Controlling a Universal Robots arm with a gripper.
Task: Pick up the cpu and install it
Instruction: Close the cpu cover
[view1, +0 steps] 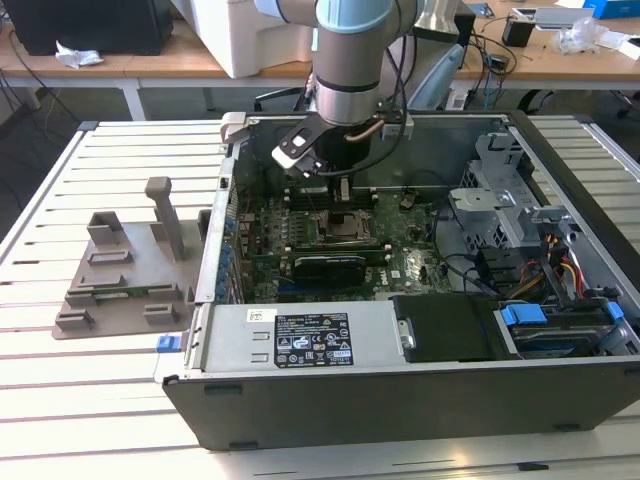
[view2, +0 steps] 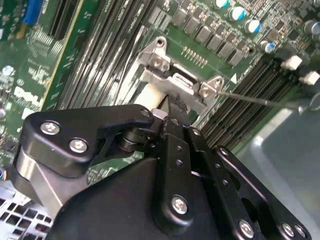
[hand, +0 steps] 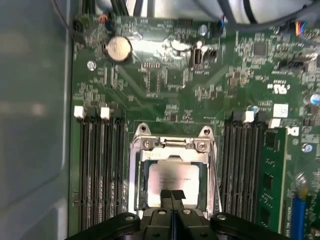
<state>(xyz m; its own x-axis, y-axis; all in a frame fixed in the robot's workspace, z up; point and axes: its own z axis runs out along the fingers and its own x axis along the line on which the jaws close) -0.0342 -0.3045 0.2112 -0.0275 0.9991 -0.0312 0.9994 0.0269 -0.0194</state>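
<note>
Silvery metal showed where the cpu (hand: 172, 175) lay flat inside the metal-framed socket (hand: 172, 144), its edges square to the frame. The end effector (hand: 172, 196) hung over one edge of the cpu with its two fingertips pressed together, no gap between them and nothing gripped. Rows of memory slots (hand: 100, 165) crowded the socket on two sides. In the exterior view the arm reached down into the open computer case (view1: 400, 400), walled all round; the grey plastic fixture (view1: 120, 270) stood well apart on the slatted tabletop (view1: 60, 400), to the exterior view's left
</note>
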